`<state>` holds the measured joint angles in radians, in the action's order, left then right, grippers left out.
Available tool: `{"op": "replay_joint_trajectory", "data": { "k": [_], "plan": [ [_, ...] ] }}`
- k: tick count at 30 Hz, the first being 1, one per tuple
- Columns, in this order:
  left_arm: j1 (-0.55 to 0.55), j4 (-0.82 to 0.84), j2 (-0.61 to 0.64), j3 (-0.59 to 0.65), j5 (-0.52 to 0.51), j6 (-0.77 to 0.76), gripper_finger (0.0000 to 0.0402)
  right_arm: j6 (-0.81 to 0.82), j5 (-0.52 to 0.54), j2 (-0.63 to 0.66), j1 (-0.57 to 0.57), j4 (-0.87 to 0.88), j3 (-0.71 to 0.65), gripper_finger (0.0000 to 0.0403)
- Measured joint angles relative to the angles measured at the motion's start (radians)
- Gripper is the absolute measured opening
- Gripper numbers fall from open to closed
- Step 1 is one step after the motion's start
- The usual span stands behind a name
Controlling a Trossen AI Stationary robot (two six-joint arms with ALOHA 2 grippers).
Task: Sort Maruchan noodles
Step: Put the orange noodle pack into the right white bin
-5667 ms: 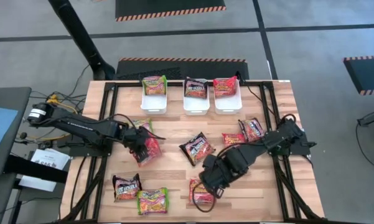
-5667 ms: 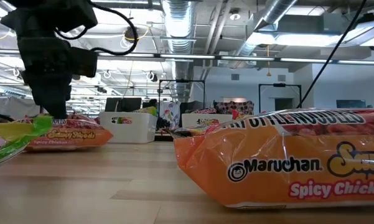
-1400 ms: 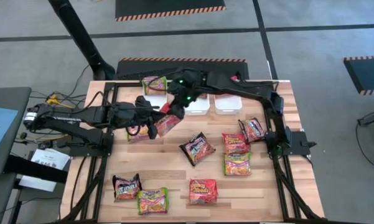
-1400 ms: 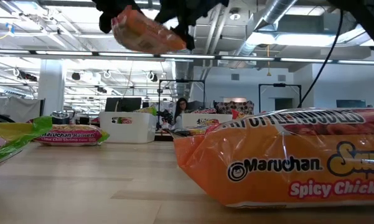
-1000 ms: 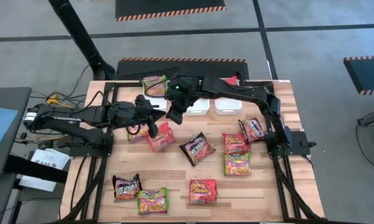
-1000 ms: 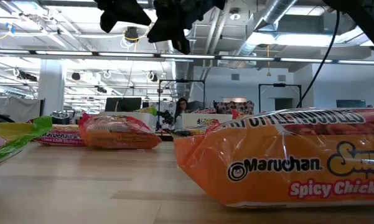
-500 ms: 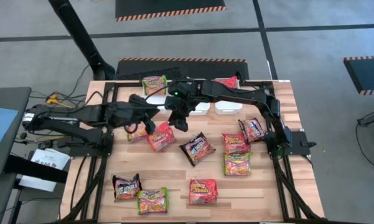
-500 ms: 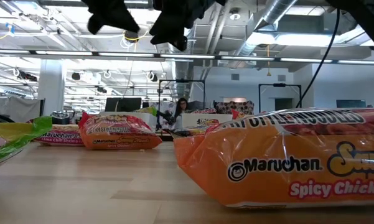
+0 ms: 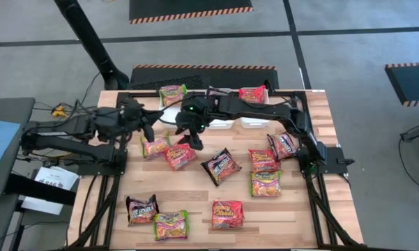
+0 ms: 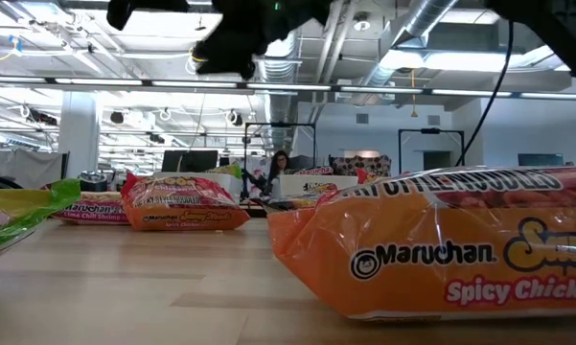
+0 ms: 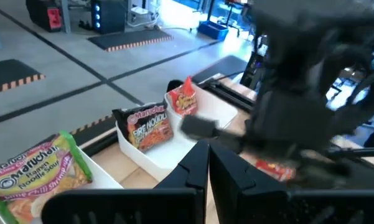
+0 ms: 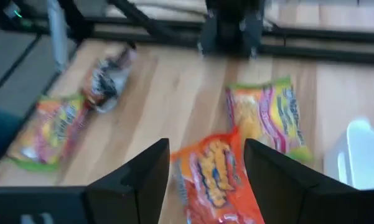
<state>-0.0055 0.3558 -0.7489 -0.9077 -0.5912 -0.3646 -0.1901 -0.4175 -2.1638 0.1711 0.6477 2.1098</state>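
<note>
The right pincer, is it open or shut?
Open. The right pincer has its two dark fingers spread wide above an orange packet lying loose on the table.

I'm seeing both arms crowding the back of the table: the right gripper (image 9: pixel 189 134) is hanging open over a red packet (image 9: pixel 180 155), the left gripper (image 9: pixel 147 120) sitting shut just beside it. Tubs (image 9: pixel 253 120) are walling off the rear edge. Bare wood (image 9: pixel 195 192) is lying open between the middle packets and the front row.
</note>
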Motion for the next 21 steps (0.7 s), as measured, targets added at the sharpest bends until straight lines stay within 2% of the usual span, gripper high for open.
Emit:
{"op": "replay_joint_trajectory", "data": {
  "k": [5, 21],
  "plan": [
    [0.000, 0.014, 0.003, 0.000, 0.000, -0.003, 0.0000, -0.052, 0.011, -0.071, 0.010, -0.031, -0.003, 0.0229],
    [0.000, 0.113, -0.057, 0.001, -0.016, -0.078, 0.0000, -0.062, 0.033, -0.248, 0.009, -0.040, -0.003, 0.0228]
  ]
}}
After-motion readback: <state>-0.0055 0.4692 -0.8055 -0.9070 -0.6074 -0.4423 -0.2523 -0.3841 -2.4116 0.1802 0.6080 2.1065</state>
